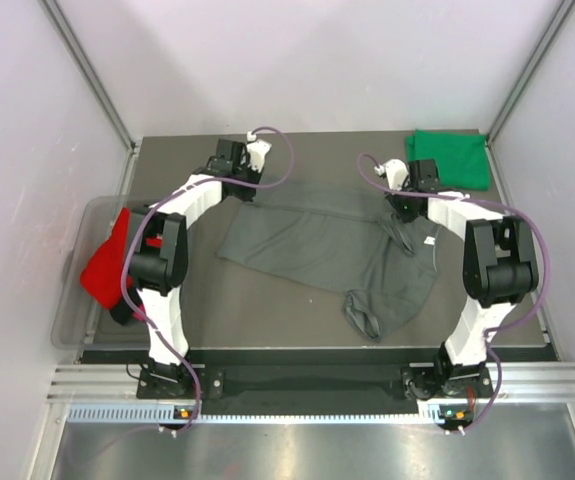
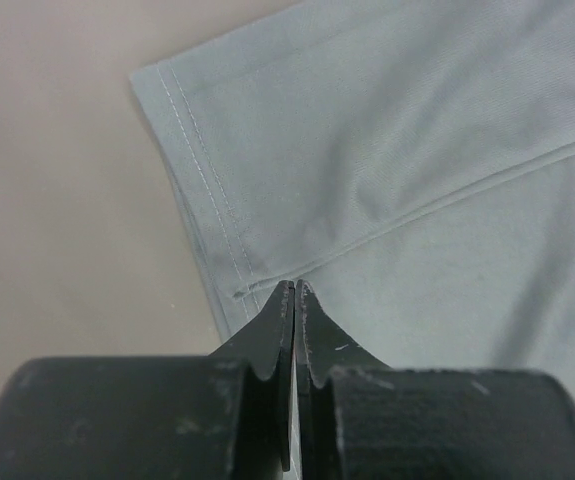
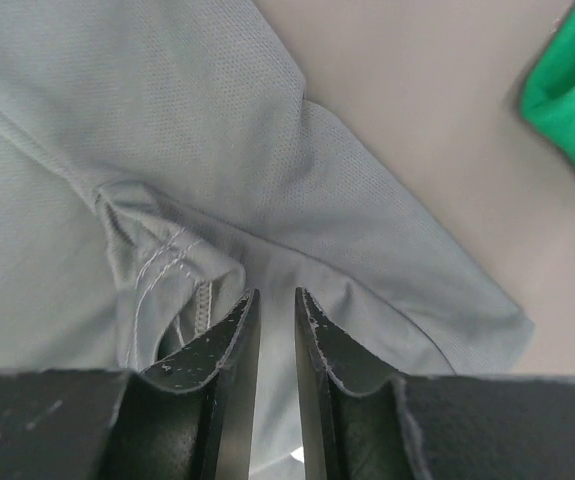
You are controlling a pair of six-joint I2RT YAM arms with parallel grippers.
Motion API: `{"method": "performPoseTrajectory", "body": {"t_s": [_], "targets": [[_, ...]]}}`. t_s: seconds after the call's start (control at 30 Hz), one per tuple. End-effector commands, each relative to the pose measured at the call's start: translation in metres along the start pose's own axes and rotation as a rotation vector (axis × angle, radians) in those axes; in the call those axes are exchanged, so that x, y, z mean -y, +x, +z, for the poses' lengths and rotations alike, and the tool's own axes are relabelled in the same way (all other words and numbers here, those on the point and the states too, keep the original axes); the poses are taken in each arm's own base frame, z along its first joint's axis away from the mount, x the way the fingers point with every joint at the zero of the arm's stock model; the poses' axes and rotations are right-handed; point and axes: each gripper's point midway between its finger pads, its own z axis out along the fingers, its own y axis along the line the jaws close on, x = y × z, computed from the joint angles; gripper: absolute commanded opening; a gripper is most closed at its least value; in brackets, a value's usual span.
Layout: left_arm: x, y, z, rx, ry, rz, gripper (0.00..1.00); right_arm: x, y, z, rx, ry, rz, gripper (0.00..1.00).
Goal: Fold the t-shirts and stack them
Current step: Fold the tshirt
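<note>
The dark grey t-shirt (image 1: 317,245) lies spread and slightly crooked in the middle of the desk (image 1: 267,310), its neck opening toward the near right and its hem toward the far left. At the far left corner of the shirt we see the left claw (image 2: 295,290) with its fingers pressed tight together, tips on the stitched hem. We cannot tell whether any cloth is caught between them. At the far right of the shirt, the right claw (image 3: 275,295) is down on the fabric just beside a sleeve seam. Its fingers stand a narrow gap apart with grey cloth showing in the gap.

Both arms arch over the desk, one along each side of the shirt, trailing purple cables (image 1: 287,160). A bright green t-shirt (image 1: 452,160) sits folded in the far right corner, close to the grey sleeve but apart from it. Off the left edge of the desk, a clear plastic tub (image 1: 72,310) holds a bunched red t-shirt (image 1: 105,262), partly hidden behind the left arm.
</note>
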Motion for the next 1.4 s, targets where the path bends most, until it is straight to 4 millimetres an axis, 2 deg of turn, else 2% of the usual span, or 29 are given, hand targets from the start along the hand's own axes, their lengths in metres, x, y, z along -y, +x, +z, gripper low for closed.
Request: {"method": "performPoseTrajectory", "body": {"t_s": [0.0,0.13,0.3,0.4,0.53,0.57,0.63,0.67,0.77,0.8,0.83,0.9,0.93,1.0,1.03,1.07,1.23,1.37], "targets": [[0.003,-0.042,-0.032,0.123,0.002,0.014,0.00,0.012,-0.025,0.000,0.058,0.022,0.019,0.20],[0.003,-0.042,-0.035,0.128,0.002,0.015,0.00,0.007,-0.025,-0.006,0.067,0.000,0.029,0.20],[0.005,-0.041,-0.036,0.127,0.002,0.016,0.00,-0.012,-0.030,-0.026,0.097,-0.057,0.022,0.20],[0.005,-0.042,-0.039,0.134,-0.001,0.019,0.00,-0.042,-0.038,-0.043,0.132,-0.159,-0.004,0.20],[0.006,-0.041,-0.043,0.138,-0.004,0.029,0.00,-0.096,-0.051,-0.066,0.166,-0.287,-0.087,0.20],[0.005,-0.042,-0.045,0.143,-0.010,0.031,0.00,-0.103,-0.057,-0.078,0.194,-0.300,-0.098,0.20],[0.004,-0.044,-0.051,0.153,-0.020,0.038,0.00,-0.112,-0.062,-0.088,0.223,-0.320,-0.106,0.21],[0.003,-0.045,-0.052,0.159,-0.028,0.040,0.00,-0.109,-0.065,-0.094,0.240,-0.309,-0.102,0.21],[0.003,-0.045,-0.055,0.162,-0.031,0.045,0.00,-0.080,-0.063,-0.094,0.244,-0.233,-0.046,0.22],[0.003,-0.045,-0.055,0.163,-0.031,0.044,0.02,-0.069,-0.061,-0.093,0.241,-0.205,-0.020,0.22],[0.003,-0.046,-0.055,0.163,-0.031,0.041,0.05,-0.047,-0.058,-0.093,0.240,-0.166,0.024,0.22],[0.004,-0.047,-0.057,0.167,-0.028,0.035,0.08,-0.022,-0.051,-0.090,0.236,-0.122,0.088,0.22],[0.003,-0.046,-0.056,0.164,-0.028,0.034,0.12,-0.015,-0.052,-0.088,0.237,-0.110,0.095,0.22],[0.005,-0.045,-0.055,0.161,-0.025,0.034,0.14,-0.006,-0.044,-0.078,0.201,-0.088,0.106,0.22],[0.005,-0.045,-0.055,0.160,-0.023,0.036,0.15,-0.002,-0.046,-0.075,0.196,-0.078,0.100,0.21],[0.005,-0.045,-0.055,0.159,-0.023,0.034,0.21,-0.003,-0.040,-0.065,0.166,-0.085,0.097,0.21],[0.006,-0.042,-0.053,0.150,-0.021,0.029,0.35,0.002,-0.038,-0.040,0.117,-0.095,0.099,0.21],[0.005,-0.039,-0.052,0.140,-0.023,0.032,0.37,0.000,-0.030,-0.017,0.068,-0.123,0.119,0.21]]}}
